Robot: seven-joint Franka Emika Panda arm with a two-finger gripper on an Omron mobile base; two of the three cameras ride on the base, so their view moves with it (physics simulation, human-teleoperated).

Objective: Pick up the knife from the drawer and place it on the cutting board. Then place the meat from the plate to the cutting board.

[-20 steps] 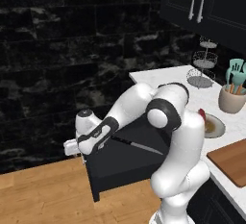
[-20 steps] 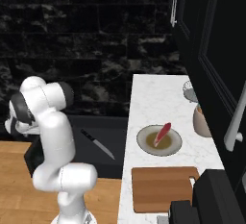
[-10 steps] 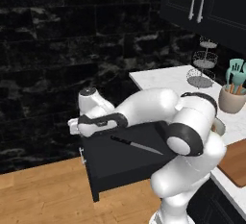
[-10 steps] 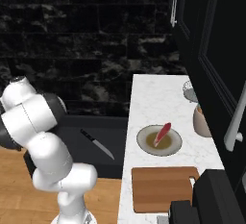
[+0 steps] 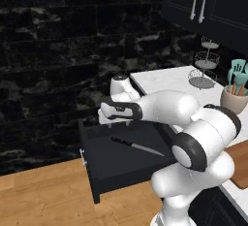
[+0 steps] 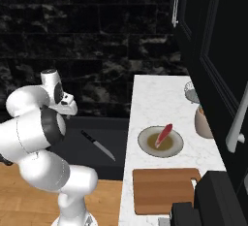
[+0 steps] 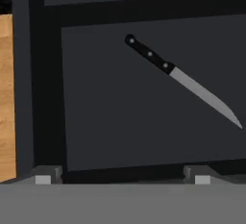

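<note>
The black drawer (image 5: 104, 164) stands pulled out, and the knife (image 5: 137, 146) lies diagonally on its floor, black handle toward the back. In the hand view the knife (image 7: 178, 77) lies upper right on the drawer floor (image 7: 120, 122), ahead of my open gripper (image 7: 122, 176), whose fingertips (image 7: 47, 175) are wide apart with nothing between them. My gripper (image 5: 118, 122) hovers over the drawer's back edge, above and apart from the knife (image 6: 98, 145). The red-pink meat (image 6: 163, 135) rests on the round plate (image 6: 145, 145). The wooden cutting board (image 6: 167, 188) lies bare in front of the plate.
The white marble counter (image 6: 155, 99) runs right of the drawer. A beige cup of teal utensils (image 5: 234, 96) and a wire tiered stand (image 5: 203, 67) stand at its back. Black cabinet doors (image 5: 213, 7) hang above. Wooden floor (image 5: 38, 198) lies left of the drawer.
My arm has swung from the drawer's handle toward its back, and the hand now hangs over the drawer interior. The knife and the drawer have stayed put.
</note>
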